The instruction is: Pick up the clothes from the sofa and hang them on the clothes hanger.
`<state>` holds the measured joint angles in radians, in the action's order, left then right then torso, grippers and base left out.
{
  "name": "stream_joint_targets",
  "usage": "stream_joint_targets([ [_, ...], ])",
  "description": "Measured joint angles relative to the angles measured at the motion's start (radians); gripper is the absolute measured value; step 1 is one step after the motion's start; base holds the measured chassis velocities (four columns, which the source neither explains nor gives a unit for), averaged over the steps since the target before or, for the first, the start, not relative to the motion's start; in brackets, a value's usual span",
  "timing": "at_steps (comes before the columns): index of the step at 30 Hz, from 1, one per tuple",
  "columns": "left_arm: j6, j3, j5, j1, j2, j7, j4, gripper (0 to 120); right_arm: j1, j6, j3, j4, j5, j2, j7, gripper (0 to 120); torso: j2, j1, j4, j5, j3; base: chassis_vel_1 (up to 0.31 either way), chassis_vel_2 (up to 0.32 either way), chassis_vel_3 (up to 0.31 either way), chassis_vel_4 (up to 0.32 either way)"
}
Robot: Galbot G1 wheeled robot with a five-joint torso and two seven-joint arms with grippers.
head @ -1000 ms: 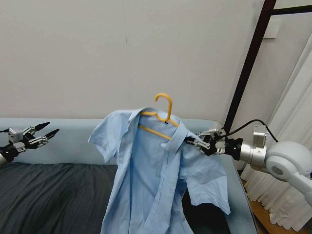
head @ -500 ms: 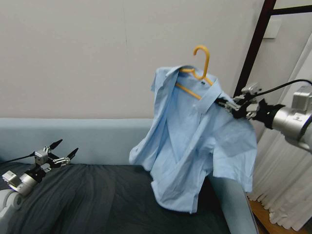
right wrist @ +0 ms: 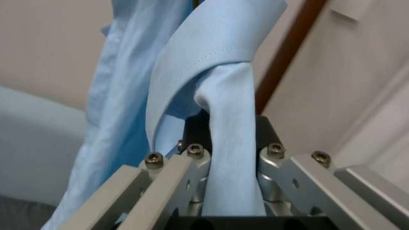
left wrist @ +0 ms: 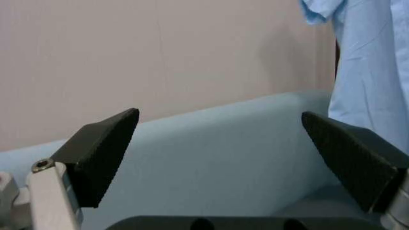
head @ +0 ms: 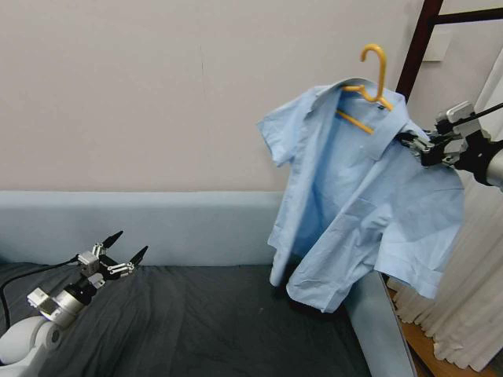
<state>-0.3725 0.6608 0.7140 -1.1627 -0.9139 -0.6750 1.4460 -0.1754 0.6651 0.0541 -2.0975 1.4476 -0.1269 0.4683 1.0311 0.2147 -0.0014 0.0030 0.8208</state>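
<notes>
A light blue shirt (head: 357, 196) hangs on an orange hanger (head: 372, 75), held up in the air at the right, above the sofa's end. My right gripper (head: 416, 145) is shut on the shirt's shoulder beside the collar; in the right wrist view the blue shirt (right wrist: 223, 120) is pinched between the fingers (right wrist: 172, 177). The hanger's hook sits just left of the dark rack post (head: 415, 47). My left gripper (head: 118, 259) hovers open and empty low at the left, over the sofa seat. Its black fingertips (left wrist: 105, 153) stand wide apart, with the shirt (left wrist: 370, 62) far off.
The sofa has a pale blue backrest (head: 173, 224) and a dark grey seat (head: 204, 322). A plain wall stands behind it. White curtains (head: 479, 306) hang at the far right, beyond the rack post, with wooden floor below them.
My right gripper has carried the shirt and hanger up and to the right, toward the rack post. The left arm has dropped lower over the seat and swung inward.
</notes>
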Motion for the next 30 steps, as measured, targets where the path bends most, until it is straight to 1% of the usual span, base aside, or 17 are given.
stream_joint_targets([
  [2,-0.01,0.009,-0.012,-0.02,-0.01,0.001,0.003,100,0.026,0.01,-0.002,0.019,0.053,0.004,0.069,7,0.0,0.0,0.0002,0.0002,0.0,0.0,0.0,0.0,0.0],
  [3,-0.013,0.012,-0.013,-0.025,-0.01,0.001,0.003,100,0.037,0.011,-0.002,0.027,0.066,0.008,0.082,7,0.0,0.0,0.0003,0.0002,0.0,0.0,0.0,0.0,0.0],
  [6,-0.016,0.017,-0.014,-0.029,-0.008,0.0,0.003,100,0.061,0.017,-0.004,0.047,0.081,0.019,0.096,7,0.0,0.0,0.0002,0.0,0.0,0.0,0.0,0.0,0.0],
  [10,-0.019,0.023,-0.012,-0.029,0.003,-0.001,0.005,100,0.117,0.054,-0.015,0.097,0.107,0.025,0.104,7,0.0,0.0,-0.0001,0.0001,0.0,0.0,0.0,0.0,0.0],
  [14,-0.022,0.024,-0.011,-0.029,0.005,-0.002,0.007,100,0.155,0.061,-0.035,0.142,0.103,0.015,0.1,7,0.0,0.0,-0.0002,0.0001,0.0,0.0,0.0,0.0,0.0],
  [16,-0.023,0.024,-0.012,-0.03,0.001,-0.002,0.008,100,0.189,0.062,-0.061,0.181,0.081,-0.019,0.099,7,0.0,0.0,-0.0003,0.0,0.0,0.0,0.0,0.0,0.0],
  [17,-0.023,0.024,-0.012,-0.03,0.001,-0.002,0.008,100,0.189,0.062,-0.061,0.181,0.081,-0.019,0.099,7,0.0,0.0,-0.0003,0.0,0.0,0.0,0.0,0.0,0.0],
  [20,-0.023,0.022,-0.016,-0.031,-0.009,-0.003,0.009,100,0.243,0.059,-0.108,0.255,0.047,-0.115,0.145,7,0.0,0.0,0.0004,0.0001,0.0,0.0,0.0,0.0,0.0],
  [22,-0.024,0.021,-0.02,-0.034,-0.014,-0.002,0.01,100,0.259,0.037,-0.128,0.304,0.018,-0.173,0.172,7,0.0,0.0,0.0005,-0.0002,0.0,0.0,0.0,0.0,0.0],
  [23,-0.024,0.021,-0.02,-0.034,-0.014,-0.002,0.01,100,0.259,0.037,-0.128,0.304,0.018,-0.173,0.172,7,0.0,0.0,0.0005,-0.0002,0.0,0.0,0.0,0.0,0.0],
  [24,-0.024,0.021,-0.021,-0.036,-0.015,-0.002,0.011,100,0.261,0.028,-0.132,0.321,0.004,-0.19,0.175,7,0.0,0.0,0.0005,-0.0002,0.0,0.0,0.0,0.0,0.0],
  [26,-0.024,0.024,-0.026,-0.045,-0.016,0.002,0.012,100,0.274,0.003,-0.152,0.394,-0.064,-0.255,0.172,7,0.0,0.0,0.0002,0.0001,0.0,0.0,0.0,0.0,0.0],
  [27,-0.024,0.024,-0.026,-0.045,-0.016,0.002,0.012,100,0.274,0.003,-0.152,0.394,-0.064,-0.255,0.172,7,0.0,0.0,0.0002,0.0001,0.0,0.0,0.0,0.0,0.0],
  [28,-0.024,0.028,-0.027,-0.049,-0.015,0.003,0.012,100,0.292,-0.003,-0.172,0.433,-0.101,-0.285,0.162,7,0.0,0.0,0.0001,0.0001,0.0,0.0,0.0,0.0,0.0],
  [30,-0.024,0.036,-0.027,-0.054,-0.01,0.004,0.007,100,0.321,-0.01,-0.201,0.48,-0.147,-0.318,0.145,7,0.0,0.0,-0.0001,0.0001,0.0,0.0,0.0,0.0,0.0],
])
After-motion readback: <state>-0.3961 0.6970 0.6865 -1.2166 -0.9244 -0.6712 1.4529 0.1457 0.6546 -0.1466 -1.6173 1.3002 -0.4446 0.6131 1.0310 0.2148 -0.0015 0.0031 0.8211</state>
